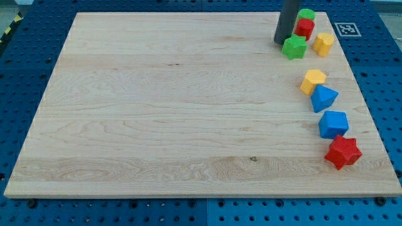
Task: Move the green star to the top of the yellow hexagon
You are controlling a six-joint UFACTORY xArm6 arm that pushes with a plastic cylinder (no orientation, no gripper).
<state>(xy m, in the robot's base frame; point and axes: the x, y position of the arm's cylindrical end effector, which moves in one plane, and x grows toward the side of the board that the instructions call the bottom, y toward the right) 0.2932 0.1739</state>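
Now | no claw on this rig, only my tip (281, 42) touching green star (294, 47) at its 9 o'clock | yellow hexagon (312, 81) at star's 5 o'clock | risk: an eastward shove knocks yellow block (323, 44), red block (304, 28)

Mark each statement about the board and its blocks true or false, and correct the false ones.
1. My tip stands just left of the green star. True.
2. The red star lies nearest the view's top. False: it is the lowest block, near the bottom right.
3. All blocks lie on the board's right side. True.
4. The blue cube touches the green star. False: they are far apart, with other blocks between.
5. A yellow block sits right of the green star. True.
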